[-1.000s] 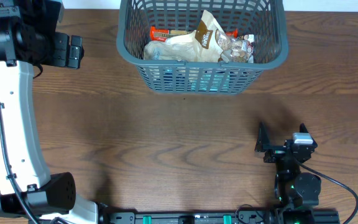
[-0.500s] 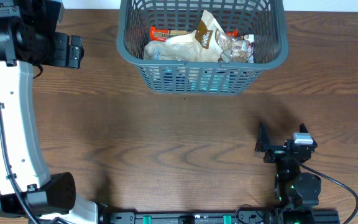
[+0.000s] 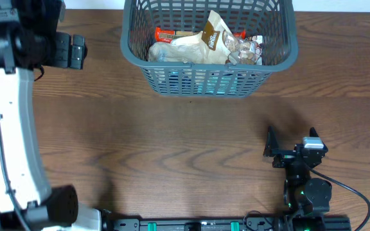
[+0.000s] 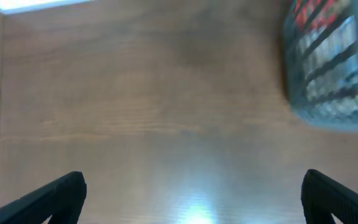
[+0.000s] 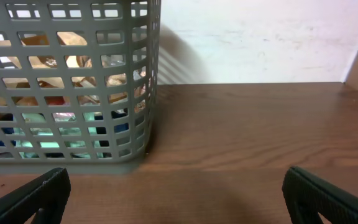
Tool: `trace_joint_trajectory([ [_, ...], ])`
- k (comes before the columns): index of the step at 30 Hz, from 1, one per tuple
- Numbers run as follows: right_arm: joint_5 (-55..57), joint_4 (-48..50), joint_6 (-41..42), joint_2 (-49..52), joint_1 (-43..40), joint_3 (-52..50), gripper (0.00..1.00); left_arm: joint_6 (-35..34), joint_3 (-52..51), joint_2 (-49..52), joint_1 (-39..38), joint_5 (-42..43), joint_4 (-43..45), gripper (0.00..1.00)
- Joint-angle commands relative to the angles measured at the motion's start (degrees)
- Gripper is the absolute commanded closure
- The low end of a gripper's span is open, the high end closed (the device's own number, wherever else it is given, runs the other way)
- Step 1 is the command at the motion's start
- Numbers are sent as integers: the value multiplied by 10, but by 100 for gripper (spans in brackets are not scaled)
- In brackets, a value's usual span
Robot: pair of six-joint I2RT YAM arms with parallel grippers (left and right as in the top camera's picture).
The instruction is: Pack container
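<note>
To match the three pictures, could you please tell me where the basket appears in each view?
Overhead: basket at top centre, with packets inside.
Left wrist: basket blurred, in the top right corner, cut by the edge.
Right wrist: basket fills the upper left, its slotted wall facing the camera.
Shared landmark: the brown wooden table it stands on.

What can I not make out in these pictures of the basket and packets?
1. Overhead: the container loses its far rim at the top edge.
2. Left wrist: it is blurred and cut by the right edge.
3. Right wrist: the packets sit behind its lattice; no label is readable.
</note>
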Motion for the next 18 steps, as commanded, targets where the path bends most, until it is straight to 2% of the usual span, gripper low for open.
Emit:
trace_joint_trajectory([
  [1,3,-2,7,-5,-5,-2,1,-38,-69,-82,-3,61,60,1],
  [9,3,-2,7,-5,-5,-2,1,-90,-414,-308,-37,60,278,1],
  [18,4,-2,7,-5,-5,-2,1,-121,-704,-565,-61,60,386,1],
])
